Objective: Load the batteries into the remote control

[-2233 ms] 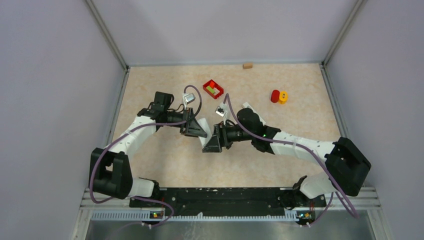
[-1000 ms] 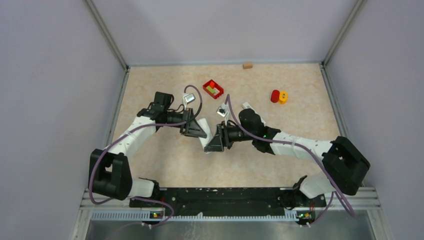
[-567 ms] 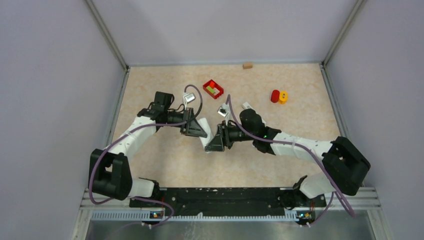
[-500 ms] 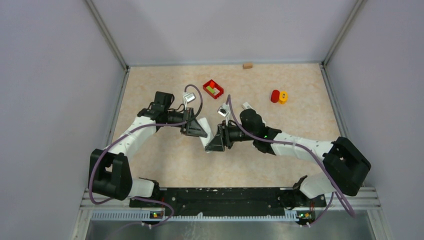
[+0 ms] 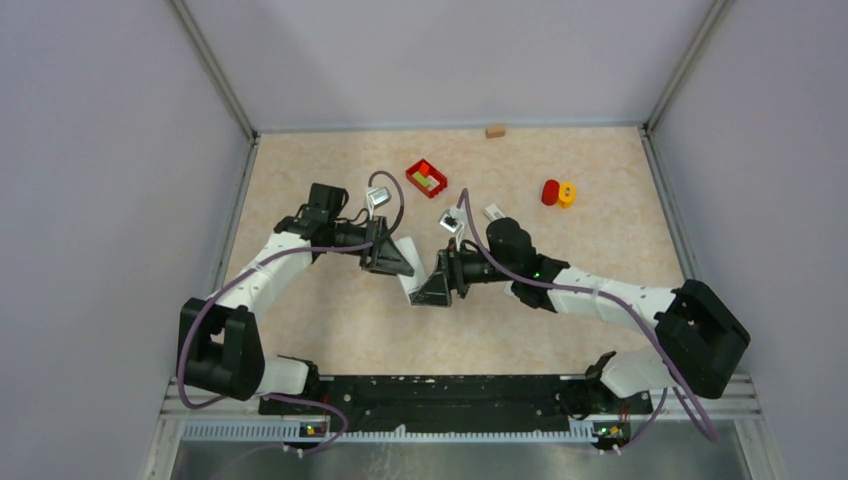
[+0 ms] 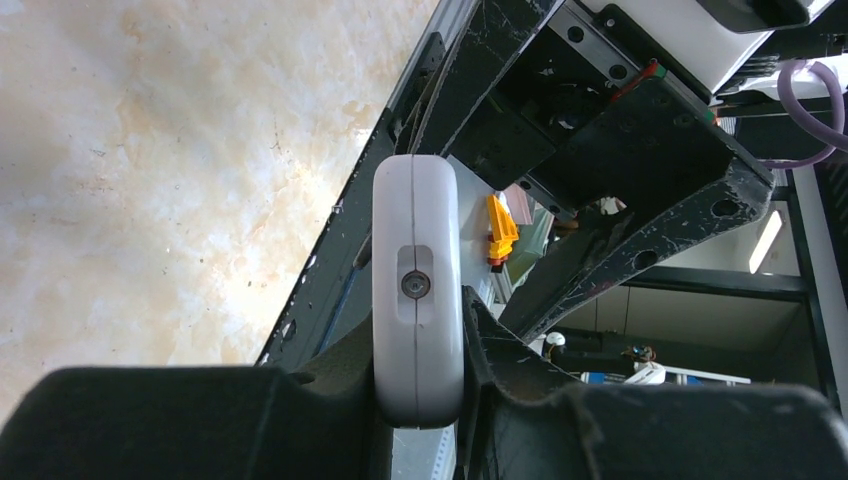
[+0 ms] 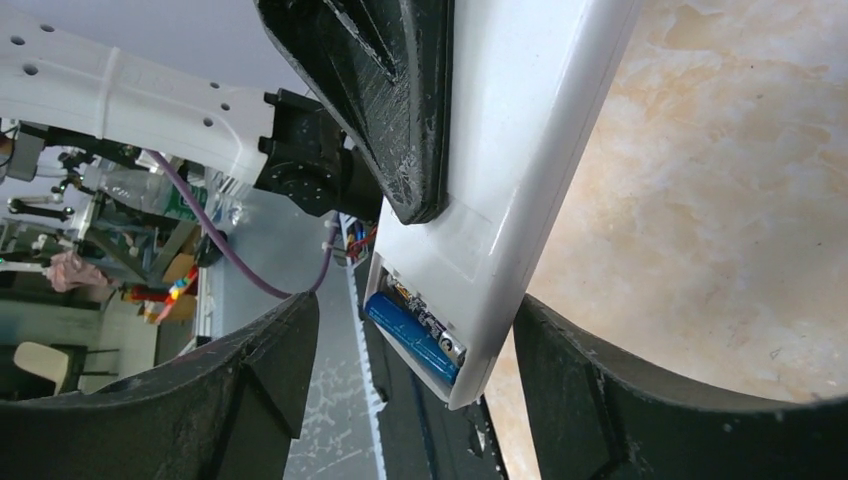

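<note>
A white remote control (image 5: 406, 272) is held over the middle of a beige marbled table (image 5: 560, 150). Its long axis runs from far-left to near-right, and the open battery bay at its near end holds 1 blue battery (image 7: 412, 336). The left gripper (image 6: 418, 375), its arm bent in from the left, clamps the remote's far part. The right gripper (image 5: 428, 288), reaching from the right, spreads its jaws wide around the battery end without touching; pale lilac walls enclose 3 sides.

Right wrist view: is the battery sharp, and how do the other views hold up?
Right wrist: blue battery in the remote is sharp; right gripper's fingers blur dark. Left wrist: remote end crisp, left gripper's fingers soft. Top external: even light, remote tiny.
</note>
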Controlling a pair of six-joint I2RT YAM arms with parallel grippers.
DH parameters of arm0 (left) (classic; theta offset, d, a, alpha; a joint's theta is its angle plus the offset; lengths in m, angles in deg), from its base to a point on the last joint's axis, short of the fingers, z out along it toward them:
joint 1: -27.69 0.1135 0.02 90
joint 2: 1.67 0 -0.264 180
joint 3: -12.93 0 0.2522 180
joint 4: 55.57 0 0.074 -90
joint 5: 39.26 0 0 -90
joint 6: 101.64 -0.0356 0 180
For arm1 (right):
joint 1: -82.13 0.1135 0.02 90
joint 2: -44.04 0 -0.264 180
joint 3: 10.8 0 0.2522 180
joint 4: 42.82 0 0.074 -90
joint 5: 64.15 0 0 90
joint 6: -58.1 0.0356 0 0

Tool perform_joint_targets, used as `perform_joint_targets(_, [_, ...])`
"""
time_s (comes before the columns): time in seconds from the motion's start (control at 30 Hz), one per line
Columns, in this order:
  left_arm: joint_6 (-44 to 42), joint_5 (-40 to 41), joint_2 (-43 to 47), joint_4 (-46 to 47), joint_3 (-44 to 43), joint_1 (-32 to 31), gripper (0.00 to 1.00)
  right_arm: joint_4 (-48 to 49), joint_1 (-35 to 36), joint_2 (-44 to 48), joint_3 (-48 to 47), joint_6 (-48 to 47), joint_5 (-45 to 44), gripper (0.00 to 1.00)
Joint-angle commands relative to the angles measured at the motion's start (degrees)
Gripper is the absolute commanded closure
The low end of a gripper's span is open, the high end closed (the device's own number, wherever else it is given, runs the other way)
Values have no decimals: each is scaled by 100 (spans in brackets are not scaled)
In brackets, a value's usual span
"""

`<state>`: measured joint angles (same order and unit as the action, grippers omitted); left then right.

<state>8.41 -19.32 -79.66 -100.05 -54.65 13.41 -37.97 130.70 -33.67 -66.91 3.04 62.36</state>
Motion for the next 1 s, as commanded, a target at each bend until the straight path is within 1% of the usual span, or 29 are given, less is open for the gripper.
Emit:
perform_joint_targets(0.0, [34,-183,49,13,-225,13,100,182,-37,-114,-56,44,208,34])
perform_joint_targets(0.07, [34,-191,54,13,-225,13,100,225,-41,-196,-71,52,296,44])
perform_joint_targets(0.13, [26,-183,52,13,-221,13,100,289,-41,-279,-80,73,338,57])
perform_joint_targets(0.23, [25,-184,65,13,-216,14,100,309,-41,-342,-98,81,320,70])
perform_joint_targets(0.3, [25,-183,72,13,-212,13,100,330,-41,-362,-98,97,317,76])
perform_joint_targets(0.37, [25,-173,74,13,-200,13,100,338,-41,-376,-98,107,322,80])
perform_joint_targets(0.47, [19,-166,82,12,-199,13,100,324,-39,-355,-81,104,281,81])
perform_joint_targets(0.53, [16,-169,82,13,-199,13,100,309,-37,-309,-57,109,262,75])
perform_joint_targets(0.57, [16,-156,79,13,-199,13,100,303,-41,-273,-40,122,234,69])
perform_joint_targets(0.63, [16,-148,83,19,-199,21,100,265,-43,-147,7,157,119,52])
perform_joint_targets(0.67, [23,-141,96,28,-200,22,100,259,-51,-73,41,199,35,45])
perform_joint_targets(0.73, [44,-120,122,90,-210,22,100,255,-114,94,126,320,-112,34])
perform_joint_targets(0.8, [119,-64,184,213,-208,22,100,324,-202,240,236,532,-181,29])
perform_joint_targets(0.9, [405,77,325,634,-155,31,100,692,-355,494,489,996,-294,26])
perform_joint_targets(0.97, [813,227,430,1139,-58,40,100,936,-383,668,647,1332,-595,26])
